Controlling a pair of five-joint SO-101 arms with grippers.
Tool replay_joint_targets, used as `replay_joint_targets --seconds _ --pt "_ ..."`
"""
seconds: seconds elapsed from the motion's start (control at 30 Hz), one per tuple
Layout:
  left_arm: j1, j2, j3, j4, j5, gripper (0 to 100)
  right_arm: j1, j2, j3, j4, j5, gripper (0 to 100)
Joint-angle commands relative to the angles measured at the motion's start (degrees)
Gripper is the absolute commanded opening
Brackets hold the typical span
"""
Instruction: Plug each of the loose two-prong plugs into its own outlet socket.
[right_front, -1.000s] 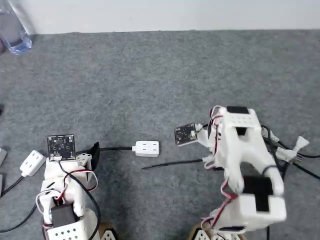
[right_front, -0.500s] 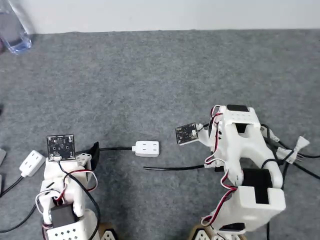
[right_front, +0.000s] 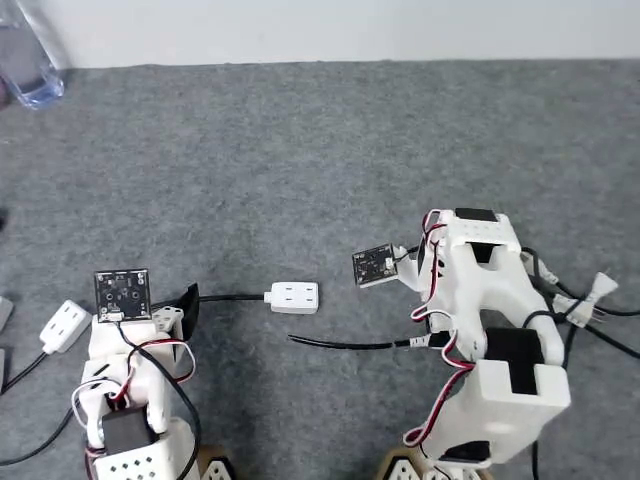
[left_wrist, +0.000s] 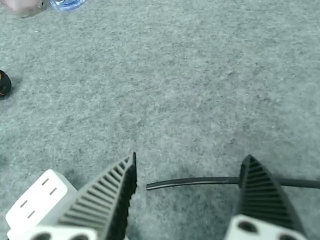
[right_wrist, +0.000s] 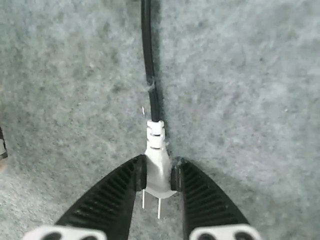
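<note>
My right gripper (right_wrist: 158, 165) is shut on a white two-prong plug (right_wrist: 157, 175), with the prongs pointing back toward the wrist. The plug's black cable (right_wrist: 149, 75) trails away over the carpet and lies as a line (right_front: 350, 343) left of the right arm in the high view. A white outlet socket (right_front: 293, 296) rests mid-table with its own black lead running to my left gripper (right_front: 182, 306). That left gripper (left_wrist: 190, 160) stands open over the carpet, holding nothing. A second white socket (left_wrist: 36, 201) lies by its finger, also visible at the far left (right_front: 64, 325).
A clear bottle (right_front: 28, 70) stands at the far left corner. Loose wires and a white connector (right_front: 598, 292) lie right of the right arm. Grey carpet (right_front: 320, 160) stretches open across the far half of the table.
The right arm has drawn back toward the table's front with the plug in its grip, dragging the black cable slightly nearer. The left arm has kept still.
</note>
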Motion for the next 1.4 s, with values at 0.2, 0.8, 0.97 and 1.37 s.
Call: replay_joint_targets --seconds 0.2,0.8,0.97,1.37 --pt "-0.18 -1.05 -0.31 -1.41 -0.53 31 1.36 1.45 0.0 0.04 0.7 0.7" --pt "-0.18 -1.05 -0.31 -1.41 -0.53 31 -3.47 -0.4 -21.71 10.15 -28.13 0.8" --pt "-0.18 -1.05 -0.22 -1.41 -0.53 31 -5.49 -8.13 -25.58 20.35 -25.58 0.8" --pt "-0.18 -1.05 0.04 -1.41 -0.53 31 -3.56 -29.76 -26.37 25.98 -26.29 0.8"
